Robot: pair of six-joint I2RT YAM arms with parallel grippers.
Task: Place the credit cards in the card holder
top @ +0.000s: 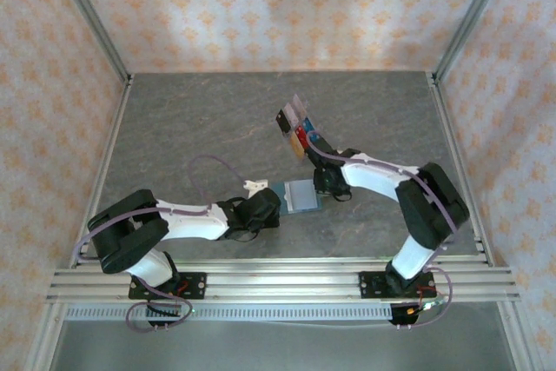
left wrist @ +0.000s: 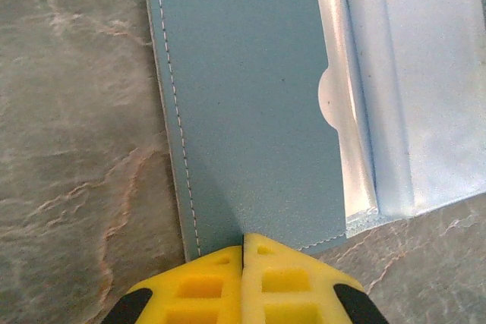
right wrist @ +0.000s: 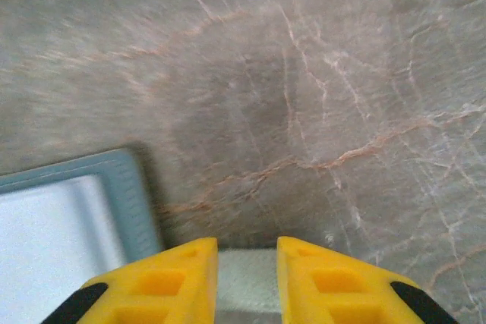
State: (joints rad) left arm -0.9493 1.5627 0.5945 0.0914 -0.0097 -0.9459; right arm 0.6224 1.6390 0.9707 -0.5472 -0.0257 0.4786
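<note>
**Jaws: left clenched at the wallet edge, right parted**

Your left gripper had its yellow fingers pressed flat together, tips right at the near edge of the open teal wallet. You couldn't tell from the wrist view whether they pinched that edge or just sat over it. Your right gripper had its fingers parted over the bare table, with a pale strip filling the gap. You couldn't tell if that strip was gripped. The wallet lay flat on the table between your two grippers, flap spread and lighter inside facing up. One corner showed at the lower left of your right wrist view. The cards stood tilted in a clear tray farther back, beyond the right gripper and apart from the wallet.
</note>
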